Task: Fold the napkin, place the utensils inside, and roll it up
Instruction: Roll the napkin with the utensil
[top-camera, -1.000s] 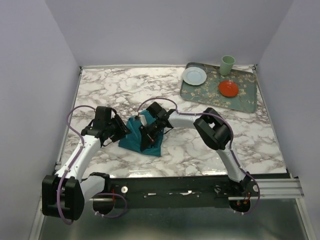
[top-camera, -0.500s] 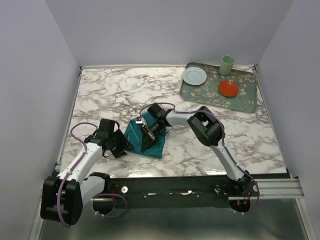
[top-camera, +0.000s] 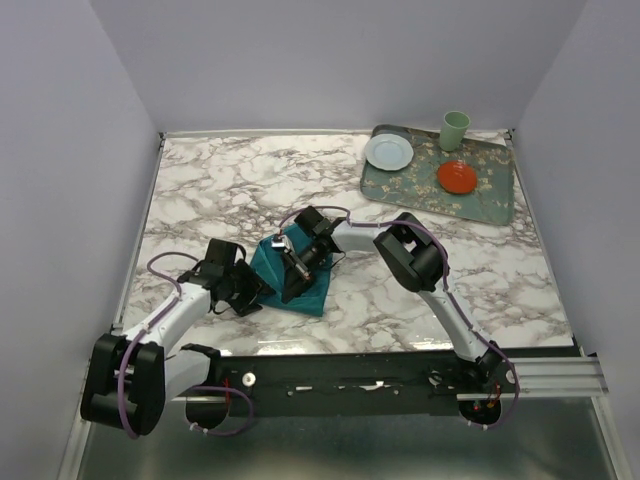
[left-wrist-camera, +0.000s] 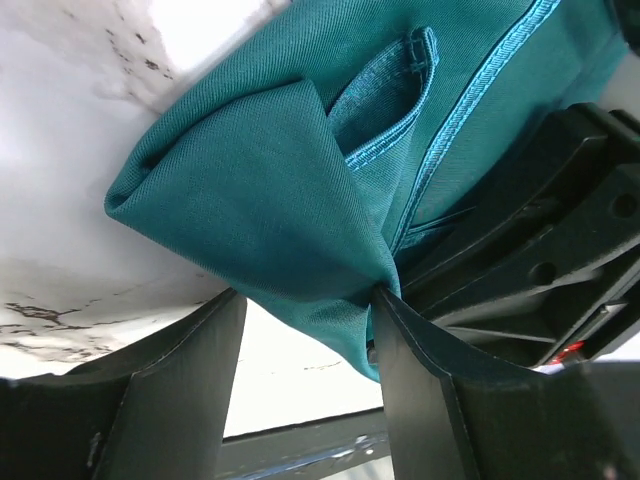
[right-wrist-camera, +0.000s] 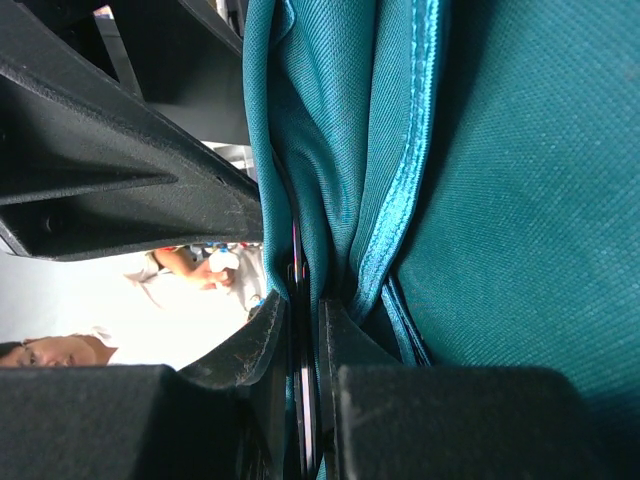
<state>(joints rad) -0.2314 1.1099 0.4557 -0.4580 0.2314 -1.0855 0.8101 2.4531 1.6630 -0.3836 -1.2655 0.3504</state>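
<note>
now, left end effector (left-wrist-camera: 308, 320) open beside the napkin (left-wrist-camera: 260, 190), right end effector (right-wrist-camera: 302, 315) tight on its fold

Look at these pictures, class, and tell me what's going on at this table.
Two arms are working on a teal napkin near the front of the table. The right gripper is shut on a bunch of its folds; the left gripper stands open around one corner, not clamping it. Utensils show in the fold at the right gripper. The tray at far right holds a cup, a white plate and a red dish.
</note>
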